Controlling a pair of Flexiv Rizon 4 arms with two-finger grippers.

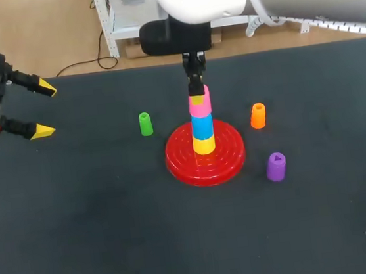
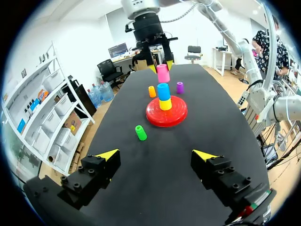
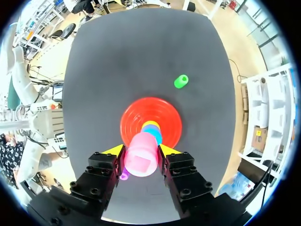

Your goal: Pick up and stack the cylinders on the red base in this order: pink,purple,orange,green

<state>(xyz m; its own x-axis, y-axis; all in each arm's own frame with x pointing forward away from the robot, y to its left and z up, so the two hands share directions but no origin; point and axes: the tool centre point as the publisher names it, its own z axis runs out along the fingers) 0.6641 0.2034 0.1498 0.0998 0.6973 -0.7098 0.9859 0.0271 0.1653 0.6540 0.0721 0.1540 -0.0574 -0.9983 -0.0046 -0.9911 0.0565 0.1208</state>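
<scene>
Right pincer (image 3: 141,151) grips the pink cylinder (image 3: 141,162) from both sides, just over the blue cylinder (image 1: 202,127) and yellow cylinder (image 1: 204,145) stacked on the red base (image 1: 228,157) — the green cylinder (image 1: 145,124), orange cylinder (image 1: 258,116) and purple cylinder (image 1: 276,167) stand apart on the worktop (image 1: 80,221). Left pincer (image 1: 46,110) gapes wide, empty.

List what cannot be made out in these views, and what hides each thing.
1. Right wrist view: the orange cylinder does not show, probably behind the right jaws; the purple cylinder is only a sliver beside them.
2. Right wrist view: the yellow cylinder is mostly covered by the blue cylinder.
3. All views: whether pink touches the blue cylinder below; the join is too small to tell.
</scene>
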